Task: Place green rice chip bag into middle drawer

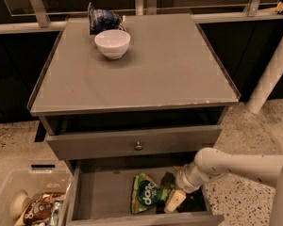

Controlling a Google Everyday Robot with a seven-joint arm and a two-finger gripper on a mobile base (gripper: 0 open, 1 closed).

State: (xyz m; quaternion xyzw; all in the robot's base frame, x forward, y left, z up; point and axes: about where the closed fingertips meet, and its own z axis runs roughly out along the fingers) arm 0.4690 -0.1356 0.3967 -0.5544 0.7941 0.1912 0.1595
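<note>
One camera, seemingly high and close in front, looks down on the cabinet, jaws at lower right.

White lettering on the dark round logo of the green rice chip bag, not legible, white marks on a brown packet in the bin, unreadable, gripper in the middle drawer at the bag's right edge.

hand in middle drawer, hiding edge of green rice chip bag
</note>
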